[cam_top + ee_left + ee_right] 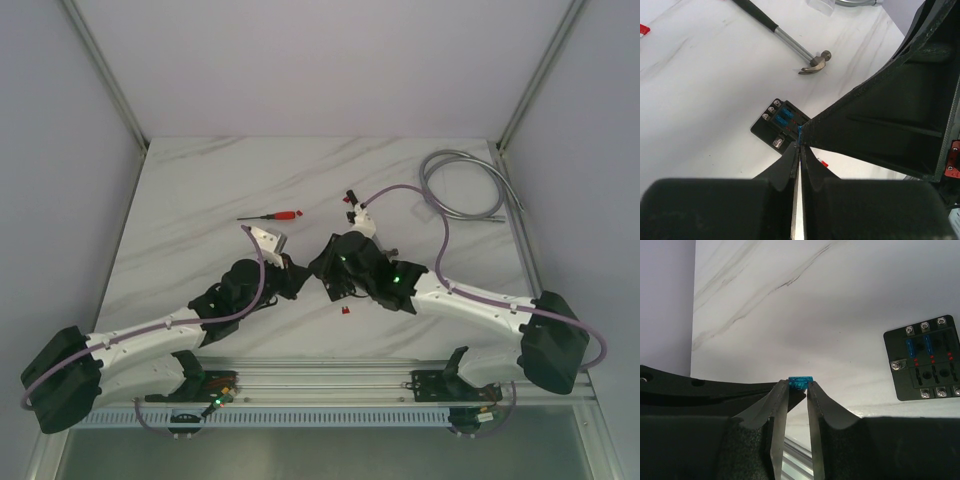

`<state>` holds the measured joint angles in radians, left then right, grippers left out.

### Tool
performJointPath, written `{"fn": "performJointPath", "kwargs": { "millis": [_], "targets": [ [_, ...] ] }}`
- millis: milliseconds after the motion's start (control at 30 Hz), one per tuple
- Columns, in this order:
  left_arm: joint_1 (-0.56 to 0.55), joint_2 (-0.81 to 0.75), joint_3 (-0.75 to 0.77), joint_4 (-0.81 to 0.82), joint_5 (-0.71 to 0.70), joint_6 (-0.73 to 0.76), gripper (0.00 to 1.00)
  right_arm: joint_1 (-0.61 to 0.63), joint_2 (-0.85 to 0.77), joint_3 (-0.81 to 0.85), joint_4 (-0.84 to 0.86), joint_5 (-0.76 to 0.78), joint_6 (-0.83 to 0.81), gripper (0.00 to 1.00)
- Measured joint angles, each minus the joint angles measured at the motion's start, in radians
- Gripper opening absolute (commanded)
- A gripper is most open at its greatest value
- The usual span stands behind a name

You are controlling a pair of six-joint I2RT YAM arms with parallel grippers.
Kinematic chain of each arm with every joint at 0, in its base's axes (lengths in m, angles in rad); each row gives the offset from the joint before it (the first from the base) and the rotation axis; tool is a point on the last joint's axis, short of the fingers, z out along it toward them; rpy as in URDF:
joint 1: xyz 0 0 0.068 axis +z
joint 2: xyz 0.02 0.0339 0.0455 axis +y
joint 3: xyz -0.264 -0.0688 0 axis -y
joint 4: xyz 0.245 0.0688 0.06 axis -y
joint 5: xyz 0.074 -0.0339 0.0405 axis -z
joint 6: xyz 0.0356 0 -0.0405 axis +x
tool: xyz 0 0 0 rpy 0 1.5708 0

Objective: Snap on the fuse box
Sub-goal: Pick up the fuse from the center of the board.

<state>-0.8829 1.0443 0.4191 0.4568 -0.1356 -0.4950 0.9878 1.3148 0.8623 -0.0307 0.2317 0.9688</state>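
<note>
The fuse box [925, 357] lies flat on the marble table, a black square block with two blue fuses in its slots and screws along its edges. It also shows in the left wrist view as the fuse box [780, 125], just beyond my fingertips. My right gripper [800, 385] is shut on a small blue fuse [801, 382], held above the table to the left of the box. My left gripper [800, 142] meets it tip to tip, its fingers closed on the same fuse, a blue sliver [800, 134]. In the top view only the right gripper partly covers the box.
A clear greyish cover piece [268, 240] and a red-handled screwdriver [275, 216] lie behind the left gripper. A loose red fuse [345, 312] sits near the front. A coiled grey cable [465, 185] is at the back right. A small metal-headed tool [812, 62] lies past the box.
</note>
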Motion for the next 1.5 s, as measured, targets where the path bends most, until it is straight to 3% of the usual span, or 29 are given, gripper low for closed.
{"fn": "performJointPath", "kwargs": {
  "millis": [133,367,600,833,1067,1367,1500],
  "targets": [
    [0.0,-0.004,0.0,-0.007,0.001,0.004,0.01,-0.003,0.0,-0.007,0.015,-0.014,0.0,0.31],
    [0.0,-0.036,0.0,-0.009,0.001,0.017,0.0,-0.029,-0.031,-0.032,0.054,-0.063,-0.039,0.47],
    [-0.001,-0.065,0.0,-0.005,0.037,0.035,0.0,-0.128,-0.203,-0.142,0.129,-0.215,-0.237,0.55],
    [-0.001,-0.082,0.014,-0.006,0.187,0.045,0.0,-0.27,-0.325,-0.186,0.2,-0.506,-0.506,0.56],
    [-0.001,-0.11,0.053,0.001,0.333,0.038,0.0,-0.313,-0.371,-0.203,0.253,-0.781,-0.698,0.55],
    [-0.001,-0.169,0.06,0.003,0.433,0.026,0.0,-0.334,-0.422,-0.228,0.27,-1.004,-0.805,0.53],
    [-0.001,-0.169,0.069,0.009,0.471,0.024,0.0,-0.334,-0.422,-0.228,0.277,-1.052,-0.817,0.46]
  ]
}}
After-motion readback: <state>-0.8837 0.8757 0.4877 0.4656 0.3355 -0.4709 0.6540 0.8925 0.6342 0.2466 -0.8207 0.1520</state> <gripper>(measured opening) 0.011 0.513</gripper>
